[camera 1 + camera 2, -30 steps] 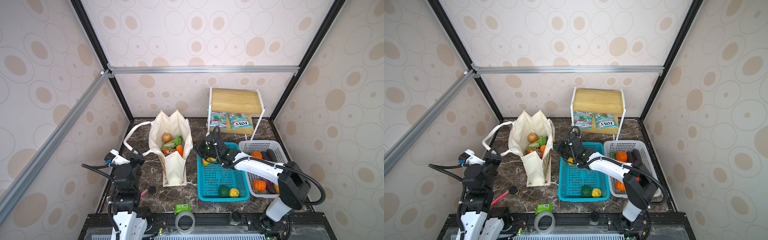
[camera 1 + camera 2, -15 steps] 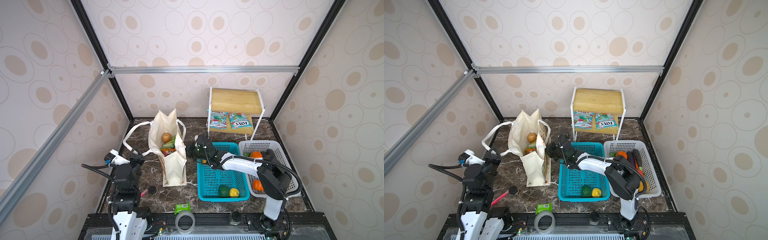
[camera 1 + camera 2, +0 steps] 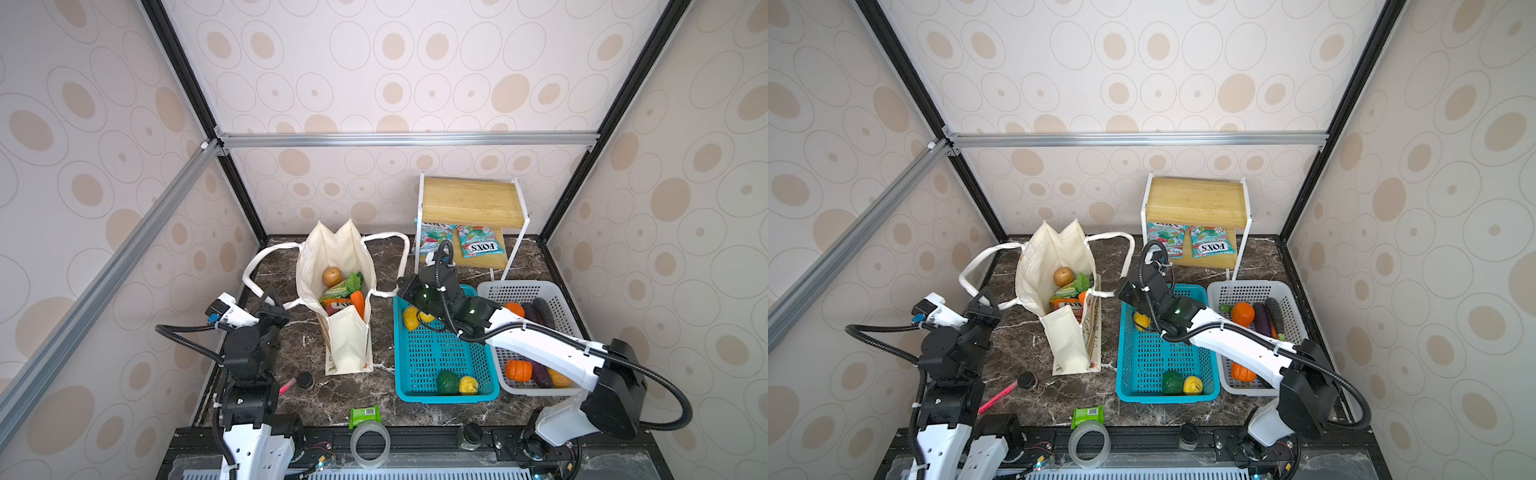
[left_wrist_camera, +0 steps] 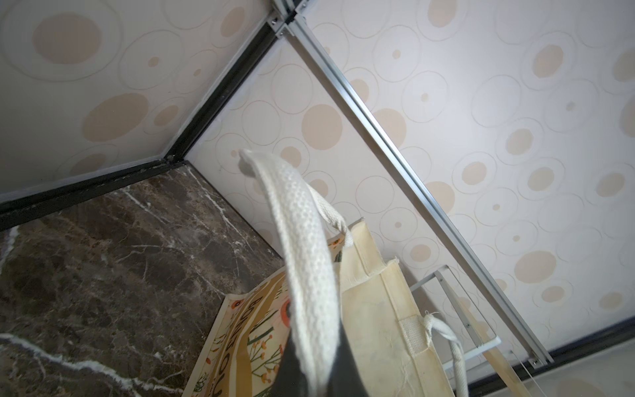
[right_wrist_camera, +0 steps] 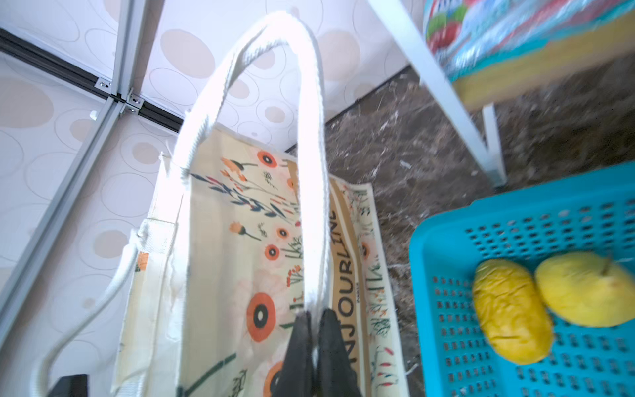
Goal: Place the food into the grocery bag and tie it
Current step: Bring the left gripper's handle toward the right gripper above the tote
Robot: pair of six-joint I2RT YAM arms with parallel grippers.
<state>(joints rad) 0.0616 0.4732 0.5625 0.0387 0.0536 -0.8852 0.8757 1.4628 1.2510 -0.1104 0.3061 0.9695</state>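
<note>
The cream grocery bag (image 3: 337, 253) (image 3: 1045, 257) stands open on the marble floor in both top views. Food lies inside it: a brown potato (image 3: 331, 276), a green packet (image 3: 343, 286) and an orange carrot (image 3: 358, 303). My left gripper (image 3: 272, 298) (image 4: 316, 361) is shut on the bag's left rope handle (image 4: 299, 240). At the bag's right side, my right gripper (image 3: 398, 289) (image 5: 313, 331) is shut on the other rope handle (image 5: 311, 165), beside the floral "BONJOURLINE" face (image 5: 240, 240). Two yellow fruits (image 5: 512, 309) (image 3: 411, 318) lie in the blue basket.
A blue basket (image 3: 446, 397) right of the bag also holds a green and a yellow fruit. A white basket (image 3: 519, 286) with vegetables stands further right. A wooden shelf (image 3: 469, 201) with FOX'S packets (image 3: 478, 246) is behind. A tape roll (image 3: 370, 442) and a small bottle (image 3: 305, 379) lie near the front.
My right gripper went from open above the blue basket to the bag's right handle, shut on it, and drew it rightward. The bag mouth is wider. The left arm has moved up slightly.
</note>
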